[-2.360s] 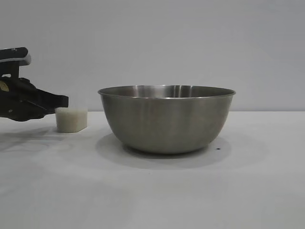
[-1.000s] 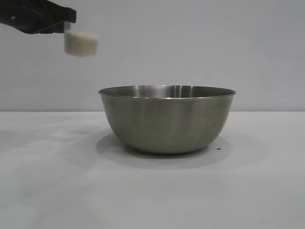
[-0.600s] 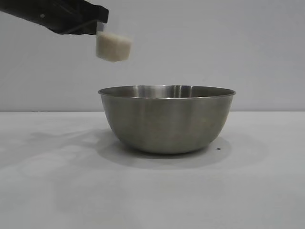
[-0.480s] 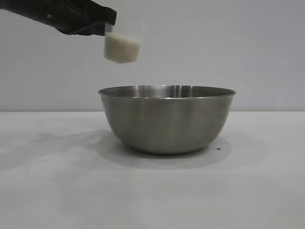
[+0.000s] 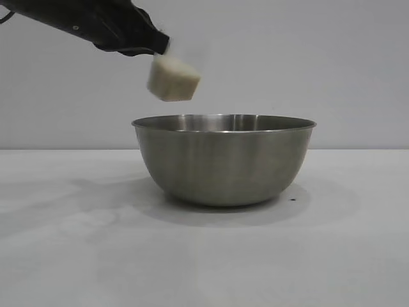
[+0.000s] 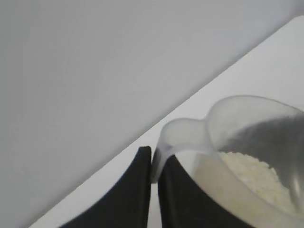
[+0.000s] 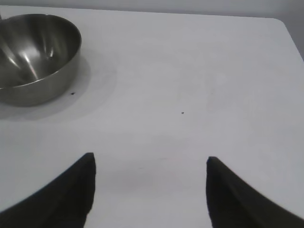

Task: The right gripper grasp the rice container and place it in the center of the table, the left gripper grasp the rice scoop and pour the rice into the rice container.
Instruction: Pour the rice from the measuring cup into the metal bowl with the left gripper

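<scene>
The rice scoop [image 5: 172,78] hangs tilted in the air just above the left rim of the rice container [image 5: 223,158], which stands on the table [image 5: 204,256]. The rice [image 6: 254,173] lies banked in the scoop; whether any grains are falling cannot be told. The left gripper [image 6: 153,166] reaches in from the upper left of the exterior view, its jaws pressed together on the scoop's handle. In the right wrist view the bowl's inside looks bare, though only part of it shows. The right gripper [image 7: 149,187] hovers low over the table, well apart from the bowl, jaws spread and holding nothing.
</scene>
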